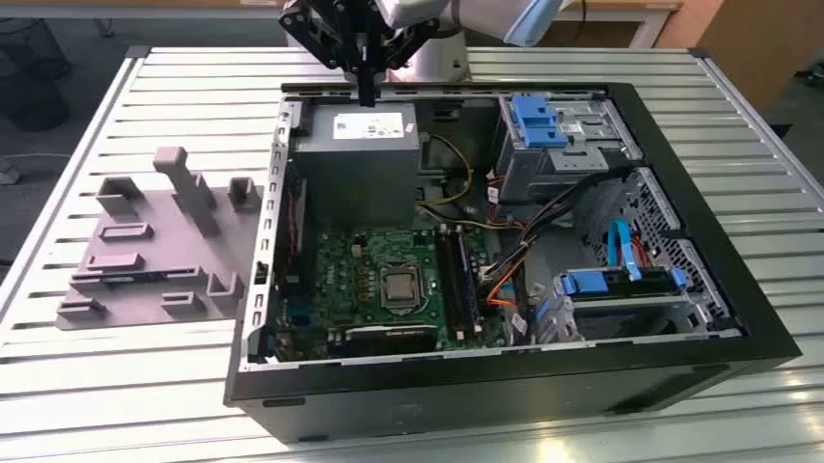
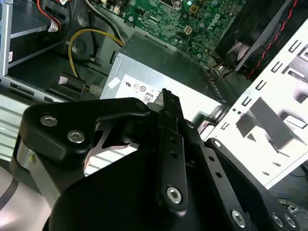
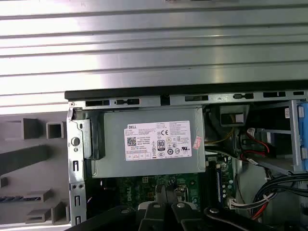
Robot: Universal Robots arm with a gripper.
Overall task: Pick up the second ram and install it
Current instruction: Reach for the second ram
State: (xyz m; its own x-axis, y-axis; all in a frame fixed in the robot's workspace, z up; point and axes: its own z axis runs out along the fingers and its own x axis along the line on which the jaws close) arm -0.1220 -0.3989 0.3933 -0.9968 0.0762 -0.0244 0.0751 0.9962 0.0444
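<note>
**Gripper above the power supply, ram off on the plate**

We see the gripper, fingers pressed together, hanging just above the power supply. The second ram lies on the grey fixture plate, well apart from the power supply.

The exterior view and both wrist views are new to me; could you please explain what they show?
The exterior view comes from a camera off the machine. It shows a slatted metal table bearing an open computer case and a grey fixture plate. The black device above the case, near the top of that view, is the robot arm's gripper, its grasping tool. Both wrist views come from cameras riding on the arm, looking past the gripper at the grey power supply and the green motherboard. The fingers look closed, with nothing between them. A thin dark bluish strip on the plate may be the second ram, untouched.
</note>
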